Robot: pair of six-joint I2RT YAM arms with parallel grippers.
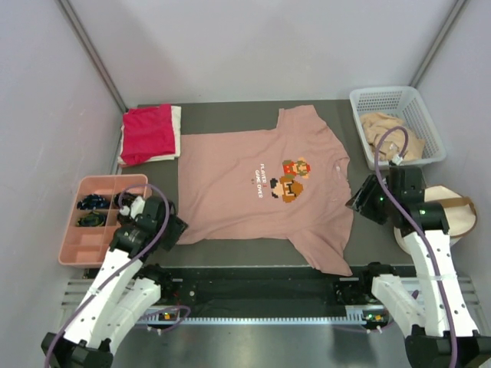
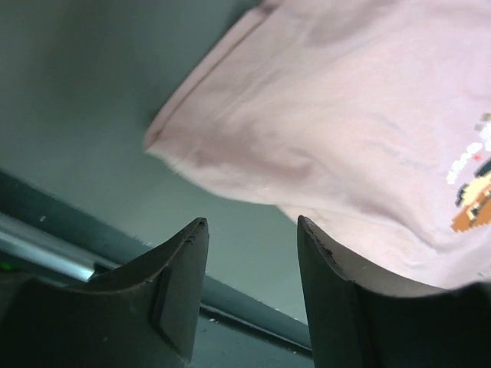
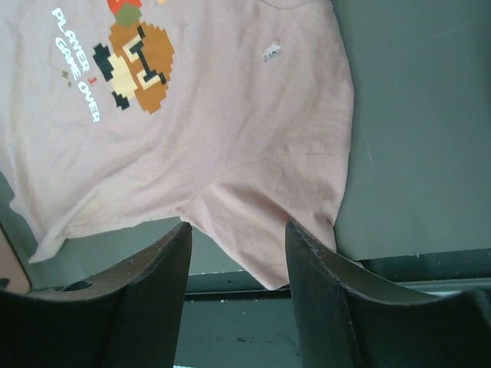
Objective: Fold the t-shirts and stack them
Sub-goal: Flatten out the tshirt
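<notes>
A dusty-pink t-shirt point(image 1: 238, 184) with a pixel-art print lies spread flat on the dark table, collar to the right. Off its near left corner my left gripper point(image 1: 175, 230) stands open; in the left wrist view that gripper point(image 2: 252, 224) holds nothing, with the shirt's hem corner point(image 2: 230, 130) just beyond. At the collar side my right gripper point(image 1: 359, 201) is open too. In the right wrist view it point(image 3: 238, 227) is empty above the near sleeve point(image 3: 268, 215). A folded red t-shirt point(image 1: 148, 132) rests on a white one point(image 1: 176, 126) at the back left. A tan one point(image 1: 391, 134) lies crumpled in a basket.
The white plastic basket point(image 1: 383, 93) stands at the back right. A pink compartment tray point(image 1: 92, 245) with small dark items sits by the left arm. A round cream bag point(image 1: 453, 218) with a brown strap lies under the right arm. The table's near rail point(image 1: 261, 287) runs along the front.
</notes>
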